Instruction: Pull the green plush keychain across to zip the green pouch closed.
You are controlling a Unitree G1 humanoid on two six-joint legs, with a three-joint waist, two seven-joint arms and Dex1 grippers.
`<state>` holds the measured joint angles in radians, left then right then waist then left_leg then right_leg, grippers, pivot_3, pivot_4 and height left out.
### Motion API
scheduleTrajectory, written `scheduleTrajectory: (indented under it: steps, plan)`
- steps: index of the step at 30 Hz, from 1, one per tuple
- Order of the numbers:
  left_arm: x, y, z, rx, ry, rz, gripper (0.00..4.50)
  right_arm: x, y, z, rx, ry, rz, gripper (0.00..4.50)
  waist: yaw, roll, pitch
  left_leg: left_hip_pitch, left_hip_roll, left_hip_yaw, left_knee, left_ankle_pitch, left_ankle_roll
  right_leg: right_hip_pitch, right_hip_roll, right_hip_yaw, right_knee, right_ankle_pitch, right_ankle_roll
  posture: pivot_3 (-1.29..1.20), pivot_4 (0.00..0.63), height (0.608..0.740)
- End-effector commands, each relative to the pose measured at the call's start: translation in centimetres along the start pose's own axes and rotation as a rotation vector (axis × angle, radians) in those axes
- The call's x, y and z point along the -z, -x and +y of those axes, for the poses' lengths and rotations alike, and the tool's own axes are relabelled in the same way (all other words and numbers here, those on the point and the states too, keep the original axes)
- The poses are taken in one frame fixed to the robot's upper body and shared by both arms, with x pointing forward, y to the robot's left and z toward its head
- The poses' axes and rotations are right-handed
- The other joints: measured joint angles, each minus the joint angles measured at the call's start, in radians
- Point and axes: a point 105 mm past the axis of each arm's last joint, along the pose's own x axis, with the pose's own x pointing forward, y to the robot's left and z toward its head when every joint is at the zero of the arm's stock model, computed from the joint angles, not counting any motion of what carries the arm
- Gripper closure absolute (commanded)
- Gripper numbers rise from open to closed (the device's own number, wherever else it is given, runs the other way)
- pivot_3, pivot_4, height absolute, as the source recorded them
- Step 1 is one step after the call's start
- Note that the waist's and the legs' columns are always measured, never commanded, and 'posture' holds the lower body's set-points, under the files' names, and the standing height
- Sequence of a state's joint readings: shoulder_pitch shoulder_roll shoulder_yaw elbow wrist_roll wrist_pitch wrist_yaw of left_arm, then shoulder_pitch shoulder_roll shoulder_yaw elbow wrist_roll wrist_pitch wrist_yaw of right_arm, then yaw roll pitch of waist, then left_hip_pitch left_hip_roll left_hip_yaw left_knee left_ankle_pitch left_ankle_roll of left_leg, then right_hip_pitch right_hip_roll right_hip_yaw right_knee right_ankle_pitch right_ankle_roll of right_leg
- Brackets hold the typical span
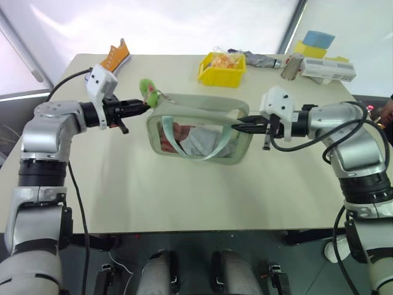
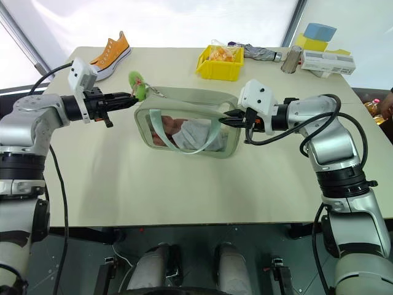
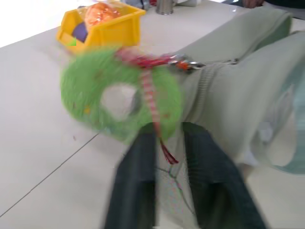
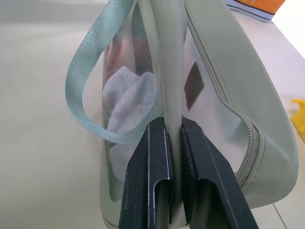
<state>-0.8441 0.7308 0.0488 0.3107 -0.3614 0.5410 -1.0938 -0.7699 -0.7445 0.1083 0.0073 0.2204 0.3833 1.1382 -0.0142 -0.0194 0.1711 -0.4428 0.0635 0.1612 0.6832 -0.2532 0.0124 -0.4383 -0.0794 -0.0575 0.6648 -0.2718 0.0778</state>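
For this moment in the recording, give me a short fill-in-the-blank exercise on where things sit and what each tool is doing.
1. The right tool is shut on the seam edge of the pale sage-green fabric pouch with a clear ____ panel.
2. The fuzzy lime-green ring-shaped keychain hangs at the pouch end nearest the ____ tool.
3. Beyond the pouch stands a small ____ plastic bin.
4. The orange sneaker lies at a ____ of the pale table.

Missing words: window; left; yellow; corner

Yellow bin (image 1: 221,69) (filled), orange sneaker (image 1: 116,56), blue sponge (image 1: 319,39).
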Motion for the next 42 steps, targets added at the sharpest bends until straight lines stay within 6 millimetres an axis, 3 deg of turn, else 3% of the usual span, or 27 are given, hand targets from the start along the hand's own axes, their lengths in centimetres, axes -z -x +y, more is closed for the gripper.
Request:
scheduleTrajectory:
  steps: [1,2,4,20,23,30,35,36,39,42]
  plan:
    - [-1.2,0.9,0.3,-0.025,-0.049,-0.02,1.62,-1.3,0.3,-0.6,0.019,0.044,-0.036,4.5,0.0,0.0,0.0,0.0,0.0,0.0,0.0,0.0,0.0,0.0,0.0,0.0,0.0,0.0,0.0,0.0,0.15,0.74]
    - [-1.5,1.1,0.5,-0.037,-0.055,-0.025,0.92,-1.3,0.3,-0.6,0.019,0.043,-0.035,4.5,0.0,0.0,0.0,0.0,0.0,0.0,0.0,0.0,0.0,0.0,0.0,0.0,0.0,0.0,0.0,0.0,0.15,0.74]
    - [-1.9,1.2,0.8,-0.055,-0.062,-0.032,0.02,-1.3,0.4,-0.6,0.02,0.042,-0.035,4.5,0.0,0.0,0.0,0.0,0.0,0.0,0.0,0.0,0.0,0.0,0.0,0.0,0.0,0.0,0.0,0.0,0.15,0.74]
    - [-1.0,-0.4,2.2,-0.125,-0.103,-0.04,0.02,-1.5,0.2,-0.5,0.012,0.045,-0.036,4.5,0.001,0.0,0.0,0.0,0.0,0.0,0.0,0.0,0.0,0.0,0.0,0.0,0.0,0.0,0.0,0.0,0.15,0.74]
    - [-0.8,-0.7,2.4,-0.133,-0.112,-0.05,0.8,-1.6,0.2,-0.5,0.012,0.044,-0.038,4.5,0.001,0.0,0.0,0.0,0.0,0.0,0.0,0.0,0.0,0.0,0.0,0.0,0.0,0.0,0.0,0.0,0.15,0.74]
    - [-1.9,-1.1,2.2,-0.12,-0.118,-0.099,4.34,-1.5,0.2,-0.3,0.014,0.038,-0.037,4.5,0.001,0.0,0.0,0.0,0.0,0.0,0.0,0.0,0.0,0.0,0.0,0.0,0.0,0.0,0.0,0.0,0.15,0.74]
    - [-2.5,-0.5,2.0,-0.103,-0.154,-0.088,4.43,-1.5,0.4,-0.3,0.019,0.035,-0.035,4.5,0.001,0.0,0.0,0.0,0.0,0.0,0.0,0.0,0.0,0.0,0.0,0.0,0.0,0.0,0.0,0.0,0.15,0.74]
    - [-4.0,-0.2,1.7,-0.097,-0.171,-0.115,4.43,-1.5,0.4,-0.4,0.025,0.036,-0.034,4.5,0.001,0.0,0.0,0.0,0.0,0.0,0.0,0.0,0.0,0.0,0.0,0.0,0.0,0.0,0.0,0.0,0.15,0.74]
    - [-7.2,-0.1,0.6,-0.081,-0.247,-0.166,4.43,-1.5,0.5,-0.4,0.032,0.037,-0.032,4.5,0.002,0.0,0.0,0.0,0.0,0.0,0.0,0.0,0.0,0.0,0.0,0.0,0.0,0.0,0.0,0.0,0.15,0.74]
    - [-6.9,-1.7,-2.4,0.034,-0.351,-0.113,4.43,-1.4,0.4,-0.4,0.035,0.033,-0.034,4.5,0.003,0.0,0.0,0.0,0.0,0.0,0.0,0.0,0.0,0.0,0.0,0.0,0.0,0.0,0.0,0.0,0.15,0.74]
